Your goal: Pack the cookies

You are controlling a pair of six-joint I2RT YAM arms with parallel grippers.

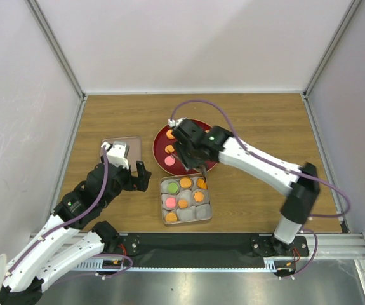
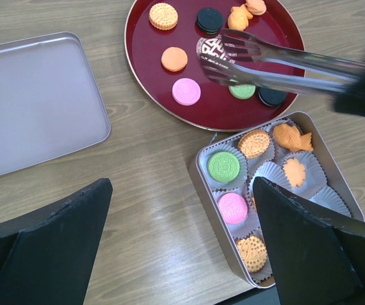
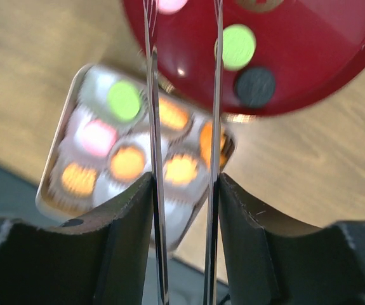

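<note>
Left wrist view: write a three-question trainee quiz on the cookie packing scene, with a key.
1. True or false: the tin lid sits on top of the square tin.
2. What do the jaws of the right gripper hold? A) tongs B) a spoon C) a paper cup
3. Count: how many pink cookies lie in that tin?

Key: 1. False; the lid lies apart on the table, left of the red plate. 2. A. 3. One.
</note>
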